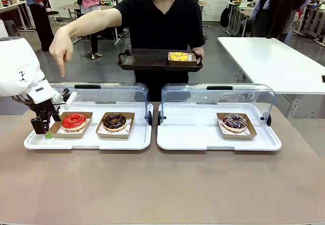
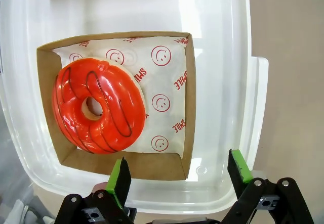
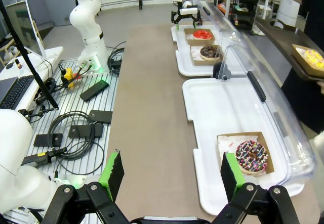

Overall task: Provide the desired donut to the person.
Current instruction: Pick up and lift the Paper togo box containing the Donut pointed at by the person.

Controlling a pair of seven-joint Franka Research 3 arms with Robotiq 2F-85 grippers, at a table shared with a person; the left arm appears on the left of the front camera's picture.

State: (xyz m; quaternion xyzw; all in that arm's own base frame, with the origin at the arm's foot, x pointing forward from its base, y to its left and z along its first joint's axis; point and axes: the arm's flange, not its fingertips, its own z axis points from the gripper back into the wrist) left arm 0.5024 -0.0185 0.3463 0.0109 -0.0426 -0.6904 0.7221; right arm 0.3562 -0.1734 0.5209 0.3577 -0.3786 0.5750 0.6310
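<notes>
Green-padded left gripper [image 1: 43, 129], fingers apart, hovers at the left tray's [image 1: 30, 145] outer end. The red donut [image 1: 74, 121] lies just right of it, below the person's pointing hand [image 1: 61, 50]. The right gripper [image 3: 169, 176], also apart, hangs well off, so the left arm is nearer.

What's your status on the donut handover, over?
Left gripper jaws open, at red donut. Right gripper jaws open. Person's hand pointing toward red donut. Lid raised, nothing blocking.

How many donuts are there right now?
4: a red one and a chocolate one on the left tray, a sprinkled one on the right tray, a yellow one on the person's tray.
</notes>
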